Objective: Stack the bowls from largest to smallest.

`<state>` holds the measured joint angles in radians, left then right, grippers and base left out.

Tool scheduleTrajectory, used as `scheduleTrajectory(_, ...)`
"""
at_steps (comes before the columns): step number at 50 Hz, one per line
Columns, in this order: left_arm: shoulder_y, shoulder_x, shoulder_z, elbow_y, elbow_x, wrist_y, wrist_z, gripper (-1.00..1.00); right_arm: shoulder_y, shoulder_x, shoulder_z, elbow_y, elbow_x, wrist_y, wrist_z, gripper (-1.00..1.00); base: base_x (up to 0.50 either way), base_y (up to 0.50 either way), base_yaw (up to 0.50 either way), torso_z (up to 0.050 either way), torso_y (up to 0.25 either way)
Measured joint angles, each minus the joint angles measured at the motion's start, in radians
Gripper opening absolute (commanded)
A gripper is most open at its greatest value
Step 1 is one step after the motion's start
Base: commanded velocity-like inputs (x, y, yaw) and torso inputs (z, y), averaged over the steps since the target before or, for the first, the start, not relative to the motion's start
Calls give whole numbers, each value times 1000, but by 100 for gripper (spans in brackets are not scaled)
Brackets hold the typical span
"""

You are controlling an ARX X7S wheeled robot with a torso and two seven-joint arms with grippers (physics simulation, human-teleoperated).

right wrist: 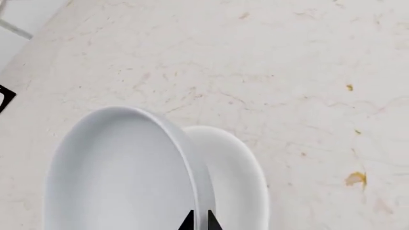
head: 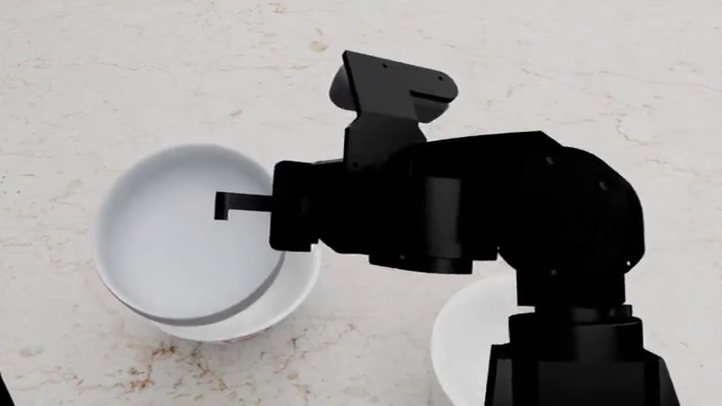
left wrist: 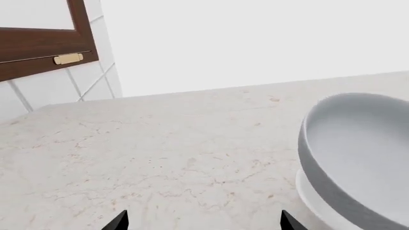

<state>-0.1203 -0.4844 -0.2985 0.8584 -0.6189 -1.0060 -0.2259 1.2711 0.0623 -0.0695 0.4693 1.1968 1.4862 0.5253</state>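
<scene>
The pale grey bowl (head: pixel 181 241) is held tilted above a wider white bowl (head: pixel 287 309) at the left of the head view. My right gripper (right wrist: pixel 199 221) is shut on the grey bowl's rim (right wrist: pixel 191 158), one fingertip on each side of the wall; it also shows in the head view (head: pixel 226 205). The white bowl under it shows beside the rim (right wrist: pixel 240 177). A second white bowl (head: pixel 468 342) sits at the lower right, partly hidden by my right arm. My left gripper (left wrist: pixel 204 223) is open and empty over the counter, left of the grey bowl (left wrist: pixel 357 153). No heart mark shows.
The cream marble counter (head: pixel 135 76) spreads all round the bowls. In the left wrist view a tiled wall (left wrist: pixel 89 81) with a dark wooden cabinet door (left wrist: pixel 38 48) rises at the counter's far end. My right arm (head: pixel 485 220) fills the middle of the head view.
</scene>
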Motion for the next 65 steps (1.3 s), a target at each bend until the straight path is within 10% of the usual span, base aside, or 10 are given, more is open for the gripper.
scheduleTrajectory(38,-23,-3,41,-28,8,13,-22,100,-48,34,-147,65,-34,-148,-88,-100,0,0,0,0,0)
scheduleTrajectory(39,-20,-4,39,-27,6,13,-22,100,-46,34,-149,65,-34,-148,-88,100,0,0,0,0,0)
scheduleTrajectory(65,20,-20,-8,-11,-21,24,-13,100,-40,66,-144,-126,34,-139,-2,100,0,0,0,0,0)
